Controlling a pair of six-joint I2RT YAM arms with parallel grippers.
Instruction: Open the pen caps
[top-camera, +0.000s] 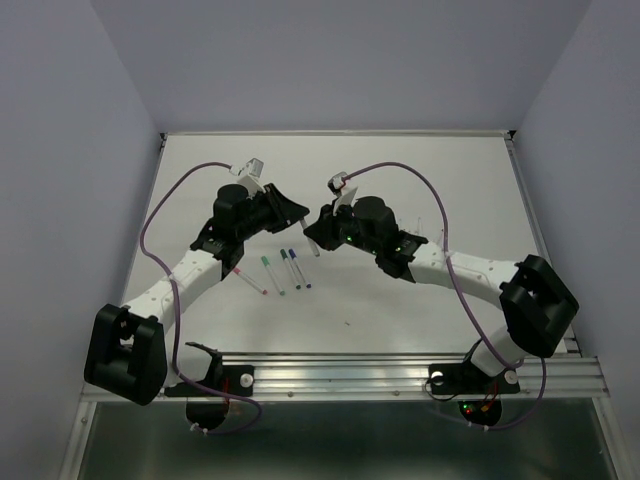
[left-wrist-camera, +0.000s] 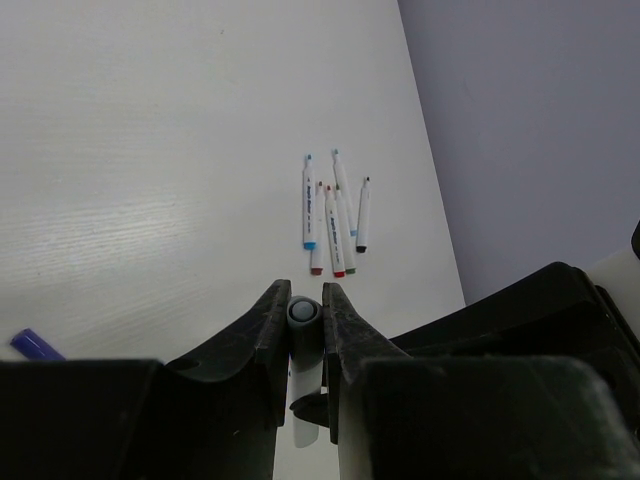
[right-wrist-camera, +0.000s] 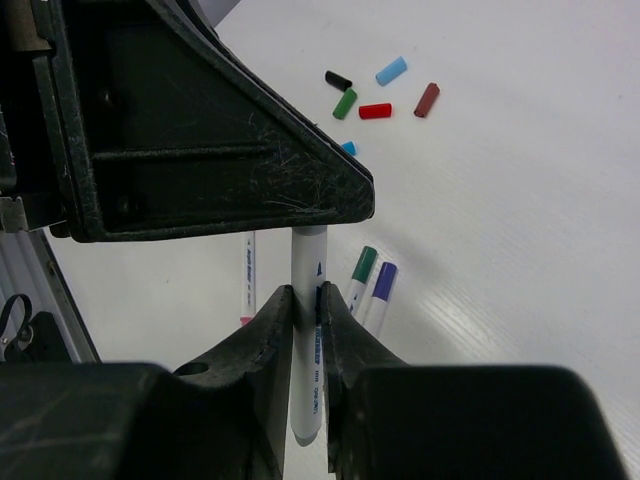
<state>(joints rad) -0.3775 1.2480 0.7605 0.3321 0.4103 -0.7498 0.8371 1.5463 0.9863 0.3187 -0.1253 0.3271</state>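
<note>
Both grippers hold one pen above the table's middle. My left gripper (left-wrist-camera: 305, 292) is shut on the pen's grey cap (left-wrist-camera: 304, 312), and the white barrel (left-wrist-camera: 304, 395) runs down between its jaws. My right gripper (right-wrist-camera: 308, 296) is shut on the same white barrel (right-wrist-camera: 308, 262), whose top end is hidden behind the left gripper's black body (right-wrist-camera: 200, 120). In the top view the left gripper (top-camera: 297, 212) and the right gripper (top-camera: 316, 232) meet tip to tip. Loose caps lie on the table: black (right-wrist-camera: 338, 80), light blue (right-wrist-camera: 391, 70), green (right-wrist-camera: 345, 104), red (right-wrist-camera: 375, 111), dark red (right-wrist-camera: 427, 99).
Capped pens lie under the grippers: green (right-wrist-camera: 362, 268), purple (right-wrist-camera: 382, 283) and a pink-ended one (right-wrist-camera: 246, 280); they show as a row (top-camera: 285, 270) in the top view. Several uncapped pens (left-wrist-camera: 335, 215) lie in a cluster near the table's edge by the wall.
</note>
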